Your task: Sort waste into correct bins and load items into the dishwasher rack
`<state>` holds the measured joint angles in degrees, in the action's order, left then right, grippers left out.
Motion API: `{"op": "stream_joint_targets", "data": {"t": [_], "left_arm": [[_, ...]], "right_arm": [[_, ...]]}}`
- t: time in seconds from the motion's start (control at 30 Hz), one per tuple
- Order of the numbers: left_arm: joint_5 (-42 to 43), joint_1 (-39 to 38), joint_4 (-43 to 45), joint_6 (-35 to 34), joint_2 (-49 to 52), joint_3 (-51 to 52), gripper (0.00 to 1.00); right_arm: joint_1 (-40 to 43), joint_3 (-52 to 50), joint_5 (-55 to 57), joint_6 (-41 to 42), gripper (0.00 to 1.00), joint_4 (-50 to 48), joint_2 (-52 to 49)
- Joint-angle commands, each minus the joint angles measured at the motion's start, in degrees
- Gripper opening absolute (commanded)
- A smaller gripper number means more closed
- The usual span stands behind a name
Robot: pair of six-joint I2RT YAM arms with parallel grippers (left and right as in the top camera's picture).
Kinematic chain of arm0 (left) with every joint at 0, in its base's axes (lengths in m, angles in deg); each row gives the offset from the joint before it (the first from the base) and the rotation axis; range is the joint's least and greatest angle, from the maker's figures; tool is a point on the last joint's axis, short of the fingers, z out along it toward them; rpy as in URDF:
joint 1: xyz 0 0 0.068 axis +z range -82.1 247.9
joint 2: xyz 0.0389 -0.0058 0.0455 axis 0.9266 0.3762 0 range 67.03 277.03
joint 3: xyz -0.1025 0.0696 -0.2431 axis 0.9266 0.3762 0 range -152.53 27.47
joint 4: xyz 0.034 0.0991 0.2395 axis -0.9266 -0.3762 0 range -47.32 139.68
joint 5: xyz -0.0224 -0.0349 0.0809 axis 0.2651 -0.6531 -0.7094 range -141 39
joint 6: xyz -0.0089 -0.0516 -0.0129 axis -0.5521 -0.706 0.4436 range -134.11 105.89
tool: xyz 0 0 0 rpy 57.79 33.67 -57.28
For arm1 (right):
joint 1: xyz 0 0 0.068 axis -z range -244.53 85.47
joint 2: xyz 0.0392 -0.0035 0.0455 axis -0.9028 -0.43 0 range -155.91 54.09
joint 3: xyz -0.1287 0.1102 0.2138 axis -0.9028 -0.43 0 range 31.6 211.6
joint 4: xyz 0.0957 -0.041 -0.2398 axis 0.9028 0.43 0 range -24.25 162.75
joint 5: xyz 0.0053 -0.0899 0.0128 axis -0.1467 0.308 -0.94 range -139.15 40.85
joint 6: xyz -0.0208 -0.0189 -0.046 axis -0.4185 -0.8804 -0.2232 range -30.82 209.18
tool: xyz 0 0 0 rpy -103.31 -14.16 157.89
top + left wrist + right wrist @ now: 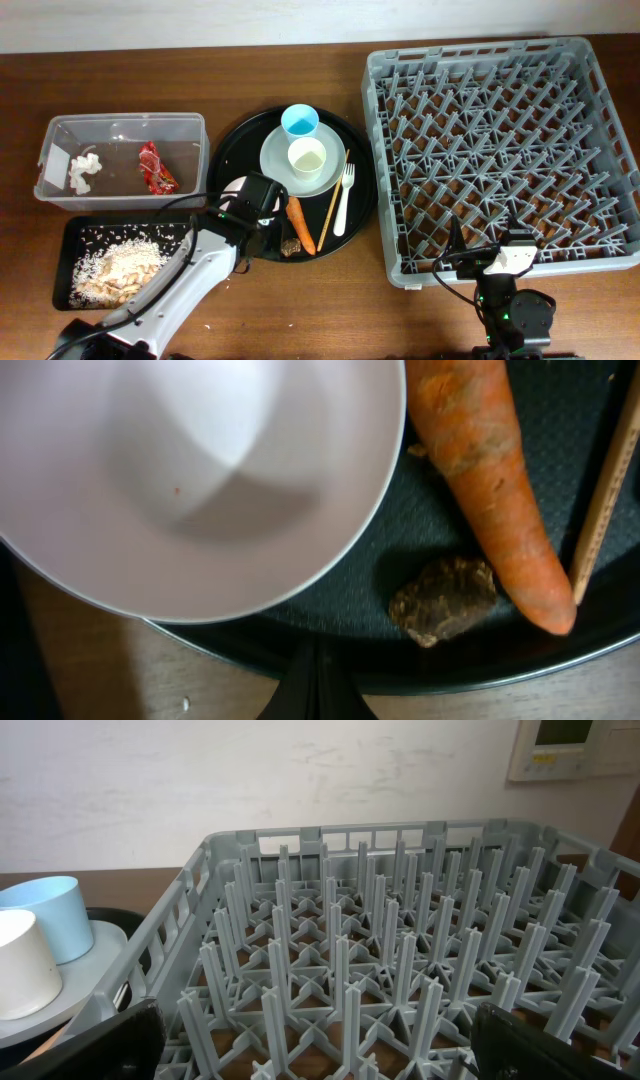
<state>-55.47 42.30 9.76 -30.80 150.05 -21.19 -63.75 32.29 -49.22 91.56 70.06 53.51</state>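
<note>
On the round black tray [228, 150], a pale grey plate [282, 165] carries a blue cup [300, 122] and a cream cup [307, 157]. Beside the plate lie a white fork [345, 198] and a chopstick [332, 212]. The carrot [490, 480] and a brown lump [443, 600] rest near the tray's front rim, with the white-pink bowl [190, 470] to their left. My left gripper [315, 685] is shut on nothing and hangs over that rim, short of the lump. My right gripper [318, 1045] stands open at the near edge of the grey dishwasher rack [400, 950].
The clear tub [120, 125] at the far left holds a white tissue [84, 170] and a red wrapper [156, 168]. In front of it, the shallow black tray [75, 235] holds rice scraps [120, 268]. The rack [500, 150] fills the right side of the table.
</note>
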Motion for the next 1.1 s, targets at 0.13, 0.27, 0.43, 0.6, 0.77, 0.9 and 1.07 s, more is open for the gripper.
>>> {"op": "stream_joint_targets", "data": {"t": [0.13, 0.27, 0.43, 0.6, 0.77, 0.9, 1.07], "left_arm": [[0.6, -0.2, 6.3, 0.1, -0.3, 6.6, 0.00], [0.7, -0.2, 7.7, 0.0, -0.3, 8.3, 0.00], [5.7, -0.2, 5.9, -0.6, -0.3, 8.3, 0.00], [6.2, -0.2, 5.4, -0.6, -0.3, 8.3, 0.00], [1.7, -0.2, 5.4, -0.5, -1.4, 4.7, 0.00], [1.7, -0.2, 5.4, -0.5, -3.7, -5.0, 0.05], [-0.1, -0.1, 14.1, -0.4, -3.7, -10.0, 0.38]], "right_arm": [[0.4, -0.4, 0.3, -0.4, 0.99, 0.2, 0.4], [0.4, -0.4, 0.3, -0.4, 0.99, 0.2, 0.4], [0.4, -0.4, 0.3, -0.4, 0.99, 0.2, 0.4], [0.4, -0.4, 0.3, -0.4, 0.99, 0.2, 0.4], [0.4, -0.4, 0.3, -0.4, 0.99, 0.2, 0.4], [0.4, -0.4, 0.3, -0.4, 0.99, 0.2, 0.4], [0.4, -0.4, 0.3, -0.4, 0.99, 0.2, 0.4]]}}
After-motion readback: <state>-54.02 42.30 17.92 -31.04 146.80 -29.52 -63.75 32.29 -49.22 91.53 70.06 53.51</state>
